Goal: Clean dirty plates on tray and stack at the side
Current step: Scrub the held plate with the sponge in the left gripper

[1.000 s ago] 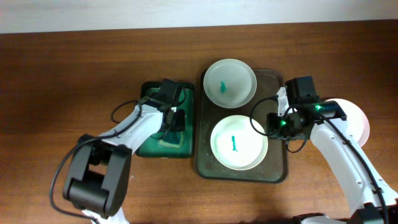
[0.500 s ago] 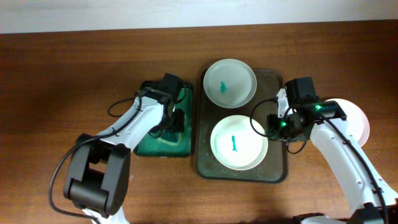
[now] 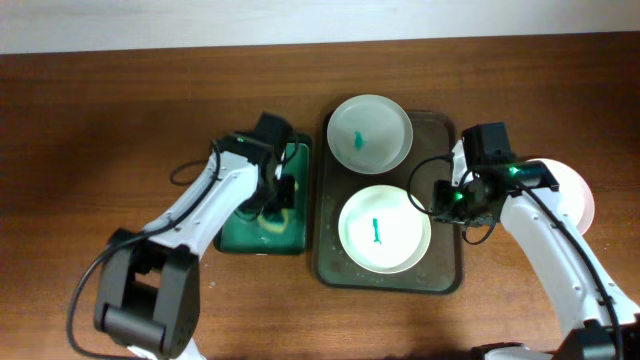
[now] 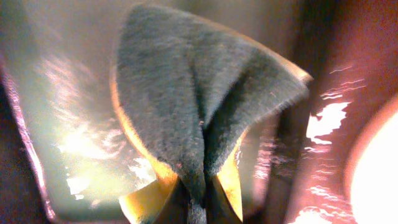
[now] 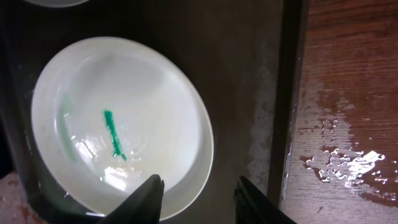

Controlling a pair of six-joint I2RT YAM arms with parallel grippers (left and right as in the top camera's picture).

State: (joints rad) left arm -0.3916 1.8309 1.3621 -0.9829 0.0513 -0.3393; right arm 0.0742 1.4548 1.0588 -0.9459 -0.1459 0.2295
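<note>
**Desk editor:** Mid-job at the desk (image 3: 100, 150). How much is done?

**Photographer:** Little, by the look of it. Two plates lie on the tray (image 3: 445, 268): the far plate (image 3: 370, 132) at its far edge and the near plate (image 3: 385, 228) toward its near edge. Each has a teal smear at centre, unwiped. A third plate (image 3: 578, 198) sits off the tray, on the desk by the tray's right edge, half under the right arm (image 3: 545, 235). The part that shows is clean, so it may be the start of the stack. I judge two wipes and two stackings remain.

**Desk editor:** The tools?

**Photographer:** The left gripper (image 3: 283, 190) is over the green tray (image 3: 245, 235), just left of the big tray, clamped on the sponge (image 4: 186, 106). The right gripper (image 5: 199, 193) hangs over the near plate's right rim, jaws apart, holding nothing.

**Desk editor:** What does each camera add?

**Photographer:** Only the left wrist view shows the grip: the sponge is folded, grey face out, yellow beneath, pinched at the fold. The right wrist view shows the rim between the fingers (image 5: 149, 193), and wet patches (image 5: 339, 158) on the desk beyond the tray's right edge. Only the overhead view shows all three plates.
</note>
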